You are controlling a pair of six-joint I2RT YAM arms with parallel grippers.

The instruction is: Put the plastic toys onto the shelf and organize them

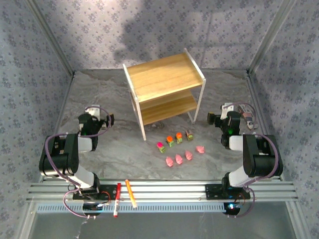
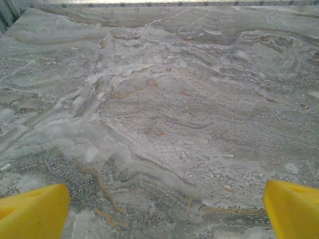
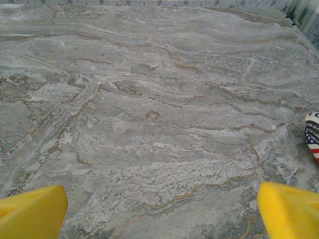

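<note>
Up close, the left gripper [image 2: 163,211] has its jaws spread wide, holding nothing. Just its yellow fingertips [image 2: 32,211] poke in, cut off at the corners. The right gripper [image 3: 160,211] is spread equally wide and empty, and a red, white and blue striped thing [image 3: 313,135] beside it is clipped by the edge, unidentifiable. Farther out, the shelf [image 1: 164,79] stands midway between both arms, its lower board half hidden under the top one. The plastic toys [image 1: 179,159] lie on the marble table [image 1: 114,149] just in front of the shelf, too small for detail.
</note>
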